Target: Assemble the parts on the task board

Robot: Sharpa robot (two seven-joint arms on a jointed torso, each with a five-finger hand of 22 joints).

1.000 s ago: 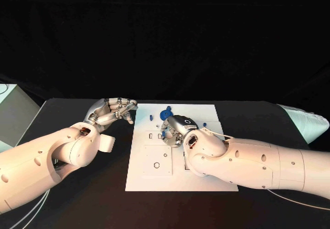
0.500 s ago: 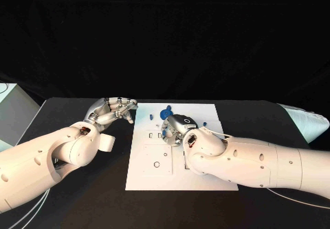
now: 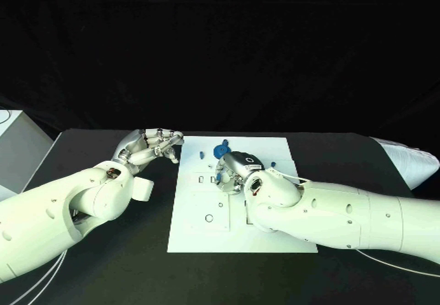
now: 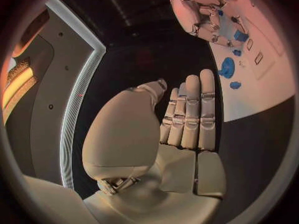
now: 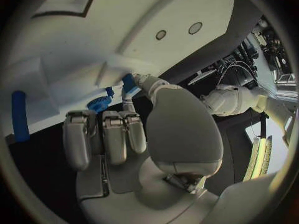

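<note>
The white task board [image 3: 275, 244] lies mid-table. My right hand [image 3: 236, 170] hovers low over its upper middle, pinching a small blue part [image 5: 129, 81] between thumb and fingertip close to the board surface; the same part [image 4: 239, 36] shows under that hand in the left wrist view. A round blue part [image 3: 220, 151] [image 4: 227, 67] [image 5: 98, 103] sits near the board's far edge, with a smaller blue piece [image 3: 201, 155] [image 4: 234, 84] beside it. A blue rod [image 5: 20, 115] lies on the board. My left hand [image 3: 151, 146] [image 4: 187, 119] hangs off the board's far left corner and holds nothing.
The board's near half carries empty slots and round holes [image 3: 209, 218]. A pale box [image 3: 14, 149] stands at the table's left edge. A white bundled object [image 3: 404, 159] lies at the right edge. Black tabletop [image 3: 119, 254] surrounds the board.
My right hand has stayed in place with the blue part. The left hand has stayed put.
</note>
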